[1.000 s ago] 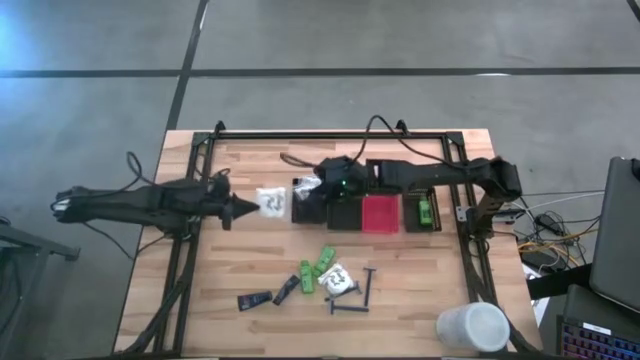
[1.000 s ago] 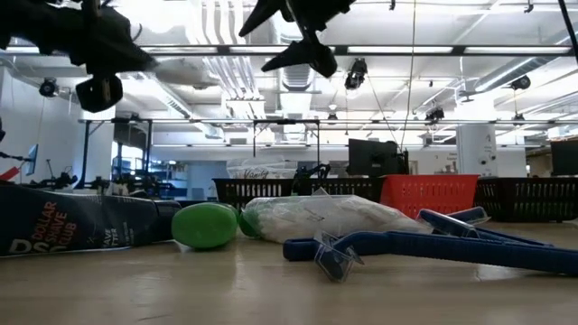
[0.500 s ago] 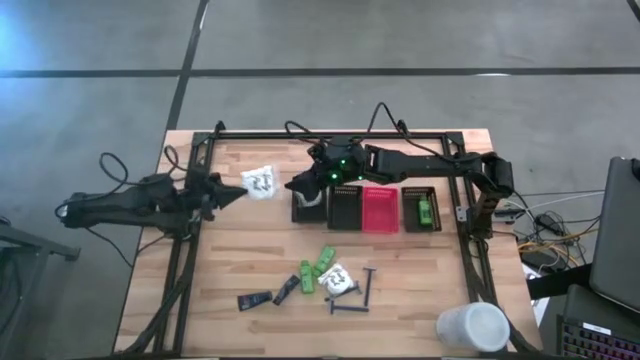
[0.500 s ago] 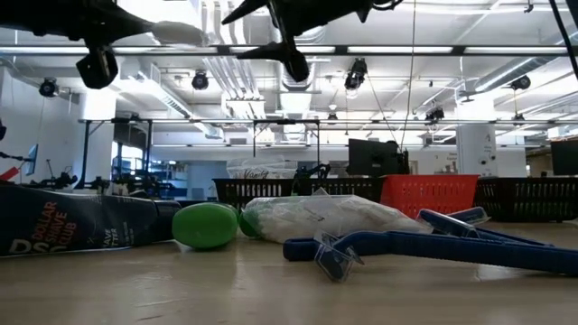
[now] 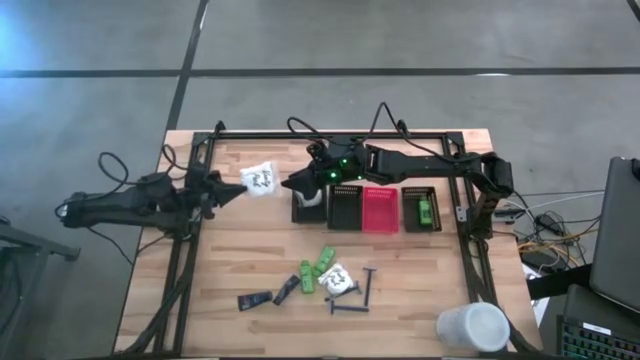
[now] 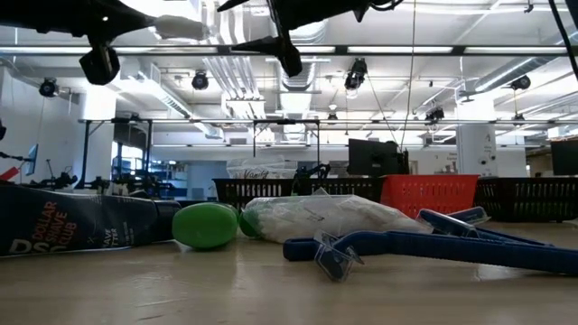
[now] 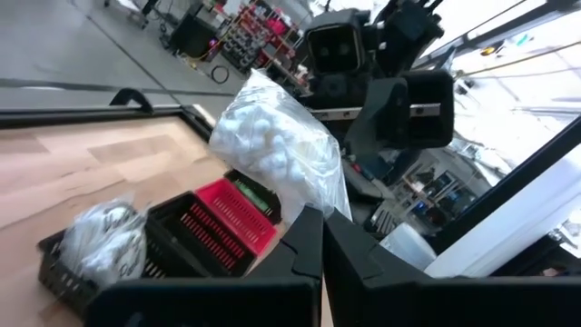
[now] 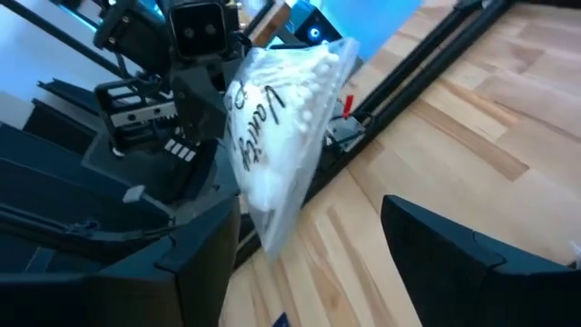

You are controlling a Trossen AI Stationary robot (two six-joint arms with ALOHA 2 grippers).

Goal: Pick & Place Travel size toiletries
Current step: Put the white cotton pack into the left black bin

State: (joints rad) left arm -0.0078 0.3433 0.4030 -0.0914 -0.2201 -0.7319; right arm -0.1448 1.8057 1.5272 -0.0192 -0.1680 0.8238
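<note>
Table (image 5: pixel 240 265): wooden slat top, black frame | far side: row of mesh bins (image 5: pixel 362 207), black and one red | near side: green bottles (image 5: pixel 316 268), white packet (image 5: pixel 336 279), black tubes (image 5: pixel 268 295), razors (image 5: pixel 358 295) | near right corner: white cup (image 5: pixel 472 327)

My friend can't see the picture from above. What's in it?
The left gripper holds up a white packet toward the open right gripper. Mesh bins sit behind, more toiletries in front.
</note>
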